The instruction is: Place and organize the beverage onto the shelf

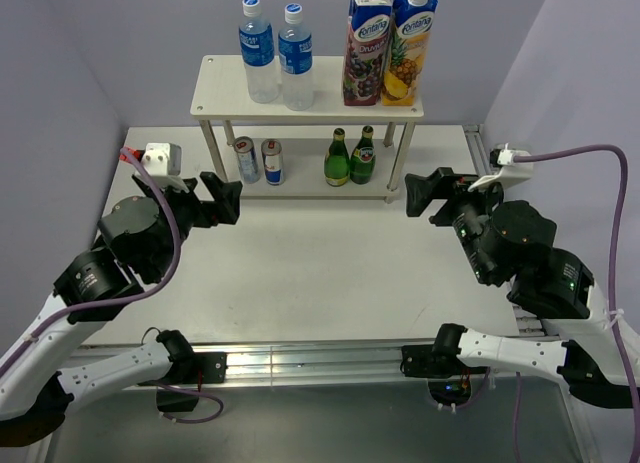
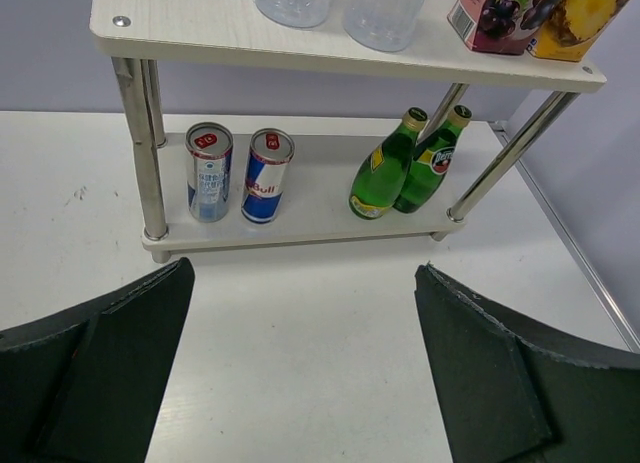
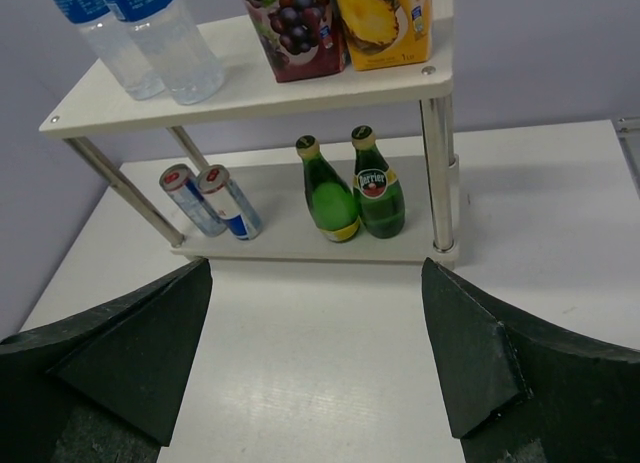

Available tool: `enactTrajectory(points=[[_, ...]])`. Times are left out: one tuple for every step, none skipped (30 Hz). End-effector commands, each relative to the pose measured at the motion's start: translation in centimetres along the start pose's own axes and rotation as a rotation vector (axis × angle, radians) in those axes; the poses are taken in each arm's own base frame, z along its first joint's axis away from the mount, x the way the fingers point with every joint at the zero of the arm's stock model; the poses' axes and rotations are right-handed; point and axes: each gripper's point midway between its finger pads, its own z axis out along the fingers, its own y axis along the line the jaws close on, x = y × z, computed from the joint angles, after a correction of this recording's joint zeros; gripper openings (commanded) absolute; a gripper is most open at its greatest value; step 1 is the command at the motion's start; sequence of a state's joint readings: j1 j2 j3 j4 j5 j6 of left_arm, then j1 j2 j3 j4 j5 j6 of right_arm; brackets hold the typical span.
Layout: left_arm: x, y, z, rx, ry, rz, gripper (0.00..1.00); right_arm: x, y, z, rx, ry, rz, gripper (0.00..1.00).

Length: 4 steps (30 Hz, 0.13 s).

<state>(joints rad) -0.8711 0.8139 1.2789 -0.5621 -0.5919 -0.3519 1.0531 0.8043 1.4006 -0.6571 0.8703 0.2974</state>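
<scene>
White desk [image 1: 320,273] fills most of my view, and the shelf [image 1: 328,95] stands at the middle of its far edge, legs square to that edge. My left pincer [image 1: 225,198] hovers toward the left edge and my right pincer [image 1: 425,195] toward the right edge. Both are released, spread wide and holding nothing, and both face the rack from just in front of it.

On the upper board, two juice cartons [image 1: 390,43] sit side by side at the right end and two water bottles [image 1: 275,53] at the left. Below, two green glass bottles [image 1: 350,158] pair up on the right and two slim cans [image 1: 259,161] on the left.

I see no drink loose on the desk, so I judge the loading is finished and only tidying or retreat remains. To do that well, I would draw both arms straight back toward the near edge, fingers apart, keeping clear of the thin front legs. Any nudge should go low on a body, never at a cap.
</scene>
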Motion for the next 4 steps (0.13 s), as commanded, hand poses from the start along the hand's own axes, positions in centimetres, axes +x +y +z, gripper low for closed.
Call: enactTrajectory(points=[[-0.68,0.11,0.04,-0.002,-0.033,0.006,0.99,-0.84,0.04,-0.05,-0.007,-0.026,0.010,0.91],[-0.69,0.13,0.08,-0.005,-0.034,0.006,0.99,-0.84,0.15,-0.03,-0.014,-0.028,0.006,0.91],[-0.65,0.10,0.12,-0.005,-0.033,0.005,0.99,-0.70,0.15,0.07,-0.010,-0.027,0.000,0.91],[-0.70,0.15,0.13,-0.008,-0.035,0.004,0.99,-0.75,0.24,0.12,-0.013,-0.032,-0.002,0.93]])
